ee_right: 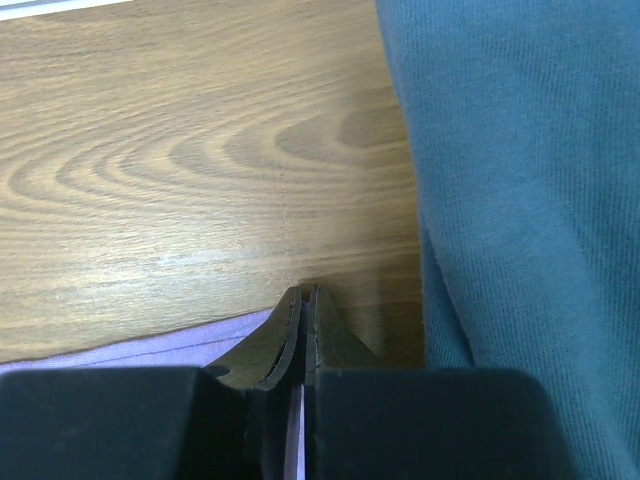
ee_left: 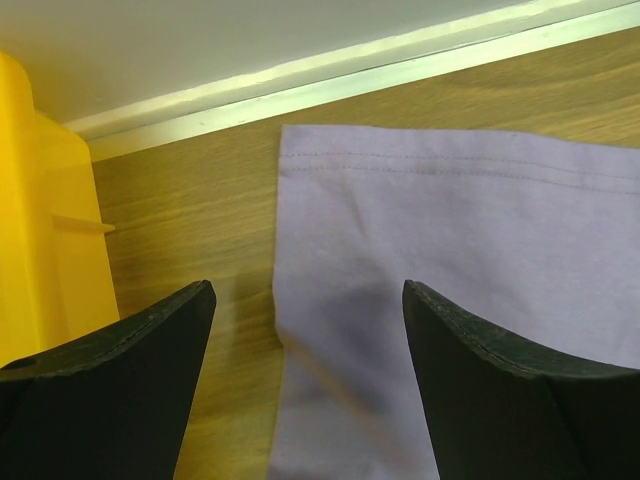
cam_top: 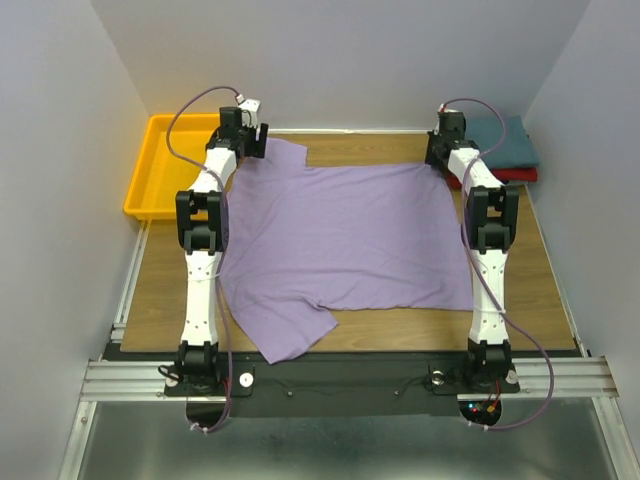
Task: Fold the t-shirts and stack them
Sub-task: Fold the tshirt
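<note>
You are looking at plain grey walls [cam_top: 350,60] closing around a wooden table [cam_top: 160,290], aluminium rails [cam_top: 120,378] running along its near edge.

I note: lavender t-shirt [cam_top: 350,235] soft matt cloth, smooth, stitched hem; teal t-shirt [ee_right: 520,200] matt knit, fine ribbed texture; tabletop [ee_right: 180,170] wood grain, faint sheen; tray [ee_left: 40,230] glossy yellow plastic; my left fingers [ee_left: 140,340] black, matt, slightly grainy; front rail [cam_top: 340,377] dull grey metal.

End effector [ee_right: 303,293] pinching lavender shirt [ee_right: 140,351]
</note>
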You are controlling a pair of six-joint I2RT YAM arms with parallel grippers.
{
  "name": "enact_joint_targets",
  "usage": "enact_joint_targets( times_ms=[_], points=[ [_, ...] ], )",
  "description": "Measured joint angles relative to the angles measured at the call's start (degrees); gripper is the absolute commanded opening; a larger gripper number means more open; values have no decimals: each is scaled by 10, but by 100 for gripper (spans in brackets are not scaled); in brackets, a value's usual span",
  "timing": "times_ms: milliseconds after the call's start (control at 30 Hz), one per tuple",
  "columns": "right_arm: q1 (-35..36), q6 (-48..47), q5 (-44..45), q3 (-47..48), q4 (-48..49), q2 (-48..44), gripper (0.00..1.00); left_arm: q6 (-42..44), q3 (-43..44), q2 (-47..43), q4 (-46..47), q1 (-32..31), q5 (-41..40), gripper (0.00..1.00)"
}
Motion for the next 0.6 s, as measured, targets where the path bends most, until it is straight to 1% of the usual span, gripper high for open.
enact_joint_targets(
  times_ms=[67,233,333,367,467,500,600],
  points=[
    [0,0,-2,0,0,0,0,10,10,9,-2,0,-5,85],
    [0,-2,-4,0,0,0,1,36,37,30,-23,0,5,84],
    [0,-2,-4,0,0,0,1,51,40,31,-35,-1,24,78],
    [0,-2,-4,0,0,0,1,55,43,31,-41,-1,30,70],
    [0,-2,-4,0,0,0,1,59,45,31,-57,-1,49,51],
    [0,-2,-4,0,0,0,1,58,46,31,-62,-1,52,42],
    [0,-4,-6,0,0,0,1,51,47,31,-69,0,66,36]
  ],
)
